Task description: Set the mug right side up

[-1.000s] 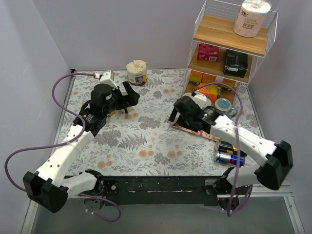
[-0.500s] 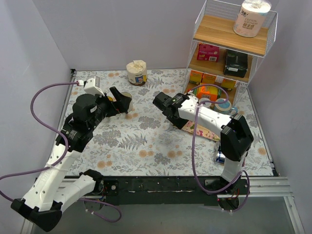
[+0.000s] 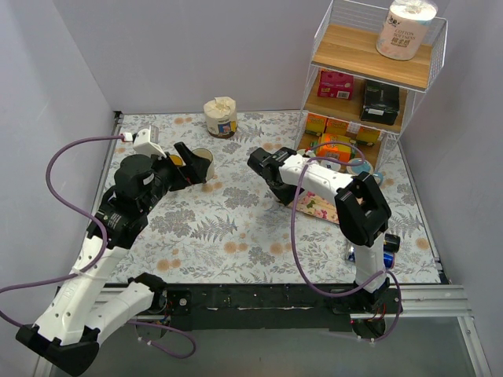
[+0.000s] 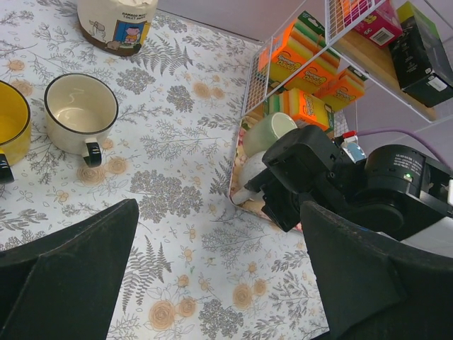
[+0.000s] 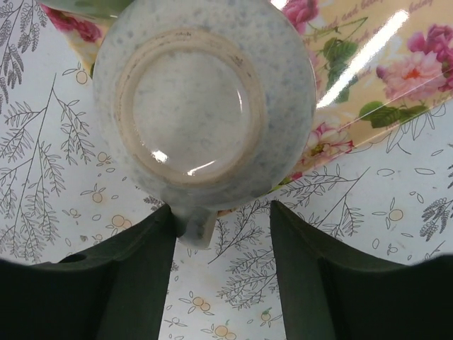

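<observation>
On the tray: the mug [image 5: 205, 106] sits bottom up on the flowered tray [image 5: 368, 78], right of the table's middle. Its base ring faces the right wrist camera, and its handle points toward the gripper.
Right gripper [image 5: 219, 212]: just above the mug, with its fingers [image 5: 134, 283] spread and the handle between them. Nothing is pinched. The handle lies close to one finger, but I cannot tell whether they touch.
Top view: the right arm's wrist covers the mug.
Left gripper [image 4: 219, 209]: fingers wide apart and empty, hovering over the left side of the cloth [image 3: 236, 228], well apart from the mug.
Behind the mug: a green cup [image 4: 272, 131] stands right against it at the tray's far end, at the foot of the wire rack [image 4: 283, 64].
Rack: orange and green sponges [image 4: 308, 106] on the low shelf, boxes above them, and a paper roll [image 3: 405, 27] on top.
Left side: a white cup [image 4: 80, 113] stands upright with a yellow cup [image 4: 10, 131] beside it and a wrapped roll [image 4: 117, 21] behind.
Near right: a can [image 3: 369, 253] lies by the right arm's base.
</observation>
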Available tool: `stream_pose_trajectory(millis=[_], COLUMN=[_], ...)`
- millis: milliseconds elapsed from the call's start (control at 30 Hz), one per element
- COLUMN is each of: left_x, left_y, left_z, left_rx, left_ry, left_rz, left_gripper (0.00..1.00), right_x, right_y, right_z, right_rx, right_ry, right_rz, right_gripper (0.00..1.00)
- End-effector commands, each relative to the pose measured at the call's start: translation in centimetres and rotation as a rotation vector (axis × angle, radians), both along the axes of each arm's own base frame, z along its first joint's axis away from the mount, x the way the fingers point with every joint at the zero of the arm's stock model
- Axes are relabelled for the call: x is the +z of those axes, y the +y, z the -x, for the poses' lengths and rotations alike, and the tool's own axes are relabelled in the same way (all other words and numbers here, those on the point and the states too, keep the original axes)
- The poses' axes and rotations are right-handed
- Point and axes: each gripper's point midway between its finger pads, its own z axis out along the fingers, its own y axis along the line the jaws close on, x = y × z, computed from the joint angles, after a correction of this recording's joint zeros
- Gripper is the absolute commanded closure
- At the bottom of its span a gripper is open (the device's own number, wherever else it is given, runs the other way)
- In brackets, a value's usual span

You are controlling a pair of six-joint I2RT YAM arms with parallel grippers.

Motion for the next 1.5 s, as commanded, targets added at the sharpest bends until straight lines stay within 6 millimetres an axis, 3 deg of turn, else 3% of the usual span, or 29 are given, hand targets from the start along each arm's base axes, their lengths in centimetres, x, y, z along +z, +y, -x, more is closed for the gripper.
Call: stream_pose_trajectory(millis=[0,233,333,367,600,767,1000,1200,1400,1467], left_x=[0.0,0.0,-0.1,-0.1,-0.1,-0.2,0.5,1.0,1.7,2.3], left_y=[0.5,0.8,0.9,0.9,0.7,0.5,0.4,-0.6,-2.4,-2.9], left_z=[0.6,0.6,0.7,0.7,0.6,0.7,0.8,0.9,0.8,0.5], left_rx=[0.006,0.013,0.016,0.016,0.011,0.003,0.002,-0.029,-0.094,-0.099], left_ry=[-0.001,-0.005,-0.006,-0.006,-0.006,-0.003,-0.009,-0.002,0.027,0.039], left_rz=[-0.009,-0.022,-0.026,-0.026,-0.021,-0.009,0.018,0.077,0.143,0.172], left_gripper=[0.02,0.02,0.02,0.02,0.02,0.02,0.02,0.02,0.02,0.02], right_x=[0.4,-0.2,0.1,0.2,2.1,4.6,8.1,13.5,21.0,23.4], right_y=[-0.2,-0.3,-0.3,-0.3,0.2,0.9,2.3,4.6,6.8,6.4], right_z=[-1.0,-0.8,-0.7,-0.7,-0.8,-1.0,0.8,2.5,3.0,3.5], right_rx=[-0.057,-0.062,-0.058,-0.055,-0.004,0.038,0.102,0.225,0.428,0.504], right_ry=[-0.027,-0.012,-0.020,-0.022,-0.084,-0.145,-0.212,-0.325,-0.544,-0.636], right_rz=[0.000,0.008,0.002,0.002,-0.001,-0.028,-0.154,-0.328,-0.541,-0.554], right_gripper=[0.41,0.67,0.86,0.98,0.99,0.99,0.99,0.99,0.99,0.99])
